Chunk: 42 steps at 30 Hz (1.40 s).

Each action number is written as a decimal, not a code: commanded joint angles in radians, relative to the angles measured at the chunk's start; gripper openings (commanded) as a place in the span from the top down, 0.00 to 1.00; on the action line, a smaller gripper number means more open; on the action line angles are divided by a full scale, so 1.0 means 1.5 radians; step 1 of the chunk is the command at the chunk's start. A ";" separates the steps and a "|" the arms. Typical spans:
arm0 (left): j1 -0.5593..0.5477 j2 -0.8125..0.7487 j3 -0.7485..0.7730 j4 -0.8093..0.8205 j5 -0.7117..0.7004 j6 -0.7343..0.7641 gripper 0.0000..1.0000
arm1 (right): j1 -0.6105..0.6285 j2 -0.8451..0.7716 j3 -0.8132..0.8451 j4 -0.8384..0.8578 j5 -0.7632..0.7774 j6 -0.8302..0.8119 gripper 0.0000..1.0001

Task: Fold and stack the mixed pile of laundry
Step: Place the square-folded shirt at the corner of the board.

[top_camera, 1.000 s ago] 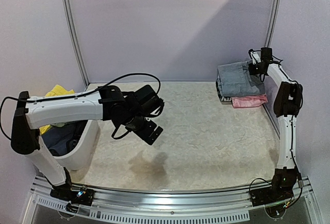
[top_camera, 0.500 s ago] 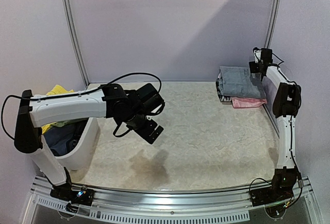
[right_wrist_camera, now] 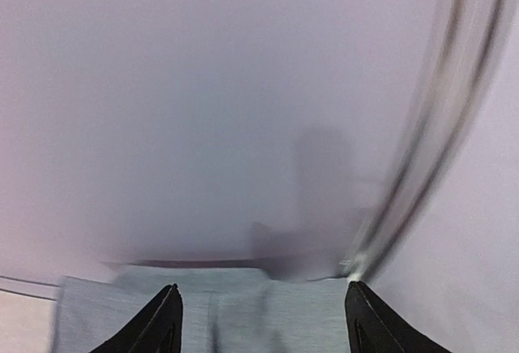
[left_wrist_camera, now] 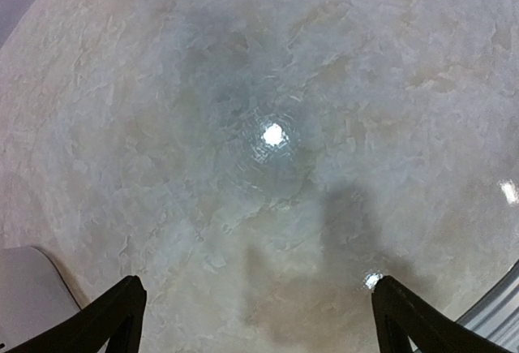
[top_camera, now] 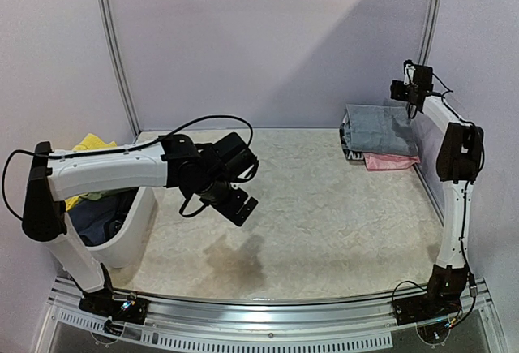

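A folded grey shirt (top_camera: 377, 128) lies at the back right of the table, on top of a pink piece (top_camera: 391, 161) whose edge sticks out toward the front. My right gripper (top_camera: 408, 90) hangs above the shirt's far edge near the wall. In the right wrist view that gripper (right_wrist_camera: 263, 285) is open, with nothing between its fingers and the grey shirt (right_wrist_camera: 243, 316) below them. My left gripper (top_camera: 235, 201) hovers over the bare table at centre left. Seen from its wrist, it (left_wrist_camera: 258, 281) is wide open and empty. Yellow (top_camera: 89, 144) and dark blue (top_camera: 87, 219) garments sit in the tub.
A white plastic tub (top_camera: 134, 235) stands at the left edge behind my left arm, and its corner (left_wrist_camera: 24, 296) shows in the left wrist view. The lilac walls close in at the back and right, with a metal corner post (top_camera: 428, 20) beside my right gripper.
My right gripper has opened, let go of the grey shirt and risen toward the back wall. The shirt now lies flat on the stack. My left arm has barely moved.
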 commanded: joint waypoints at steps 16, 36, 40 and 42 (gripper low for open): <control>0.013 -0.096 -0.069 -0.045 0.001 -0.044 0.00 | 0.026 0.216 0.161 -0.011 -0.054 0.081 0.45; 0.025 -0.077 -0.015 -0.026 -0.037 0.002 0.00 | 0.030 0.153 0.158 0.042 -0.082 0.092 0.35; 0.025 -0.078 0.004 -0.023 -0.066 0.017 0.00 | 0.033 0.073 0.083 0.056 -0.088 0.100 0.29; 0.026 -0.082 0.011 -0.024 -0.082 0.021 0.00 | 0.038 0.033 0.032 0.069 -0.088 0.101 0.26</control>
